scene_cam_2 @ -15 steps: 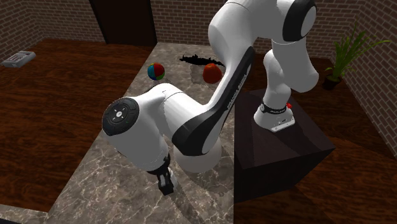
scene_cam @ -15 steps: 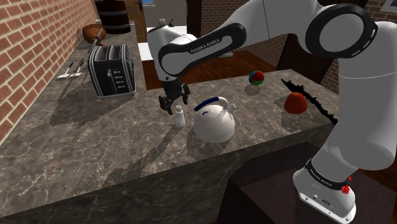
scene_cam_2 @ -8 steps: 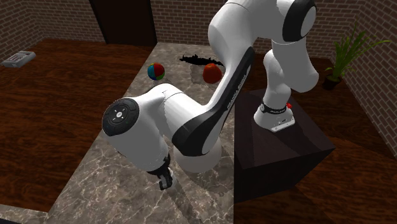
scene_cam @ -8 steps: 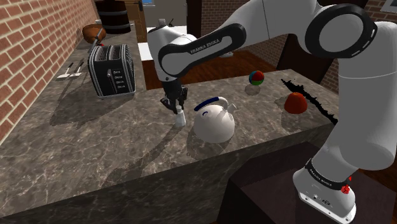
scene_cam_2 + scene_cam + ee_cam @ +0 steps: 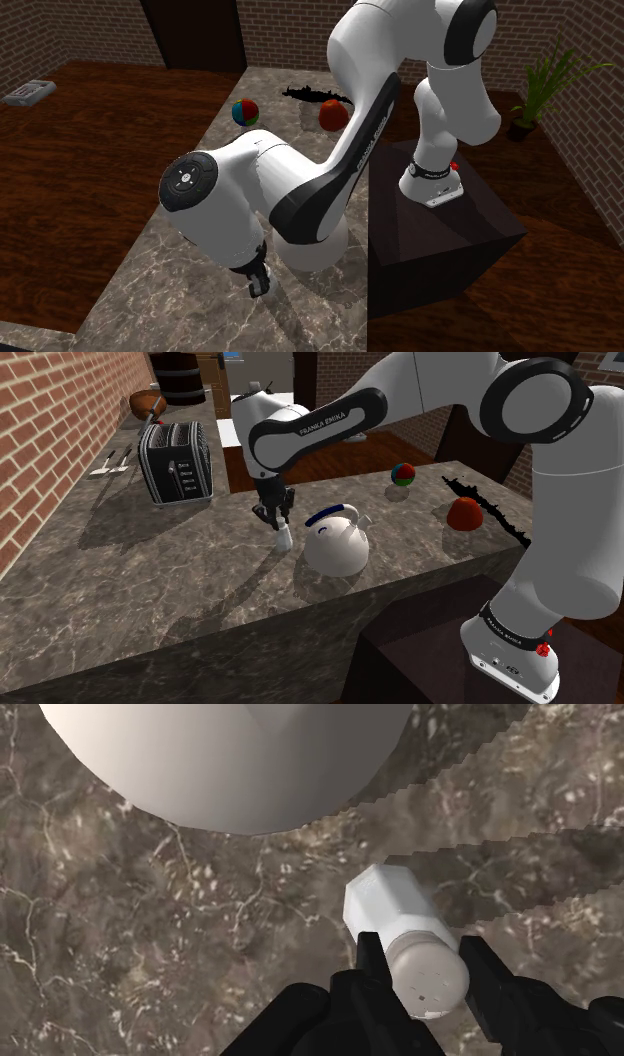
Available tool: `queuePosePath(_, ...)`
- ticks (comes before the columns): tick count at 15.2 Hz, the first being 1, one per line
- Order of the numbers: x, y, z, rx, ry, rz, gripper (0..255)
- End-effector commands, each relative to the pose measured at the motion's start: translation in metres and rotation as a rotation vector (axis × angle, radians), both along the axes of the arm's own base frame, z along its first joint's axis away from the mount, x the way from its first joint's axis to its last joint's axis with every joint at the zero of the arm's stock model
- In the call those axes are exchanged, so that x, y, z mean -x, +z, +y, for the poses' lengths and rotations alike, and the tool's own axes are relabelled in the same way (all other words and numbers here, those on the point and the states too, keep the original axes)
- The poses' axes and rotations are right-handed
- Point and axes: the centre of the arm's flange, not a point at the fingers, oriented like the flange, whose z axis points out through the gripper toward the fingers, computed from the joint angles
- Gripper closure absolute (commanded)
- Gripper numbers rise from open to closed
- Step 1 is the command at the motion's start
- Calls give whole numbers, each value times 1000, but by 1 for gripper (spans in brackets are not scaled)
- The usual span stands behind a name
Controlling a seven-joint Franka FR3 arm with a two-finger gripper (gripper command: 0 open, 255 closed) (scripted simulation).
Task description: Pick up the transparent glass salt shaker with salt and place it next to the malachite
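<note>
the claw (image 5: 422,969) is clamping the salt shaker (image 5: 398,916). in the wrist view its two black fingers (image 5: 370,969) are pressing on either side of the perforated cap, high on the shaker. the white faceted body is reaching past the fingertips towards the marble worktop (image 5: 150,934). in the shoulder view the shaker (image 5: 285,537) is sitting at nine o'clock of the white kettle (image 5: 336,544), just beside it. it is leaning a little under the claw (image 5: 279,526). i cannot tell whether its base is touching the worktop (image 5: 150,587) or hanging just off it.

the step in hand, as i judge it, is the lift. the grip is sitting on the cap rather than the body, so the shaker is likely to be swinging or slipping. the pull should be going straight up and slowly, with the squeeze held firm. the kettle's blue handle (image 5: 330,512) is standing close at three o'clock of the claw, so the claw should be gaining height before any sideways travel.

the malachite (image 5: 488,504), a dark jagged piece, is lying well apart at about three o'clock of the shaker, along the worktop's edge. a red rounded object (image 5: 464,513) is sitting just beside it, and a multicoloured ball (image 5: 403,474) is lying at ten o'clock of that. the carry should be passing above the kettle and ending over a bare patch beside the malachite, clear of the red object. the shaker should be coming down upright, with its base resting on the worktop before the fingers are letting go
</note>
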Motion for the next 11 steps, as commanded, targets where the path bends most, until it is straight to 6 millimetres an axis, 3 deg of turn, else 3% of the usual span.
queuePosePath(1, 1, 2, 1, 0, 1, 5, 255)
queuePosePath(11, 1, 55, 1, 0, 1, 5, 255)
